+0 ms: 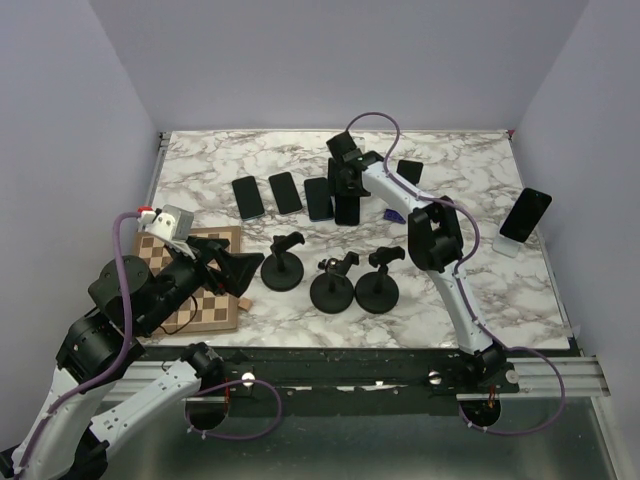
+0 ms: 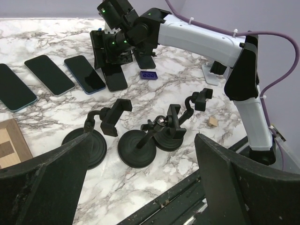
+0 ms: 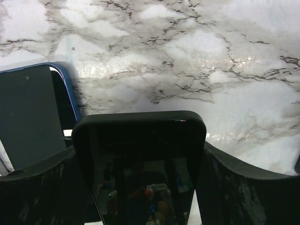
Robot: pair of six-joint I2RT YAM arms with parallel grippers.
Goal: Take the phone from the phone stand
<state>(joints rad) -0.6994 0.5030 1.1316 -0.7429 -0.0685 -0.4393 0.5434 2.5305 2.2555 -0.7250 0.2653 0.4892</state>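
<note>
From above, the right arm is stretched to the upper middle of the frame, where the right claw (image 1: pixel 345 188) is clamped on a black phone (image 1: pixel 347 207), held at the right end of a row of phones (image 1: pixel 285 192) lying flat on the marble table (image 1: pixel 470 290). Below them, in the centre of the frame, three black stands (image 1: pixel 333 283) have nothing in their clips, while at the right edge another phone (image 1: pixel 527 212) leans in a white stand (image 1: pixel 512 245). The left claw (image 1: pixel 232 272) hangs over a chessboard (image 1: pixel 200 305) at the lower left. In the left wrist view its fingers fill the bottom corners, spread wide with nothing between them. Past the stands, in the upper middle, the gripped phone stands tilted with its lower end at or just above the tabletop, I cannot tell which, and a small blue brick (image 2: pixel 151 75) lies near it on the right. In the right wrist view the phone fills the lower middle, pinched by a finger on each side, with a blue-edged phone (image 3: pixel 33 112) lying flat at the left. I'd say the phone is already out of its stand and this is the set-down: the next move calls for lowering it flat beside that neighbour without overlapping it, then letting the fingers part
</note>
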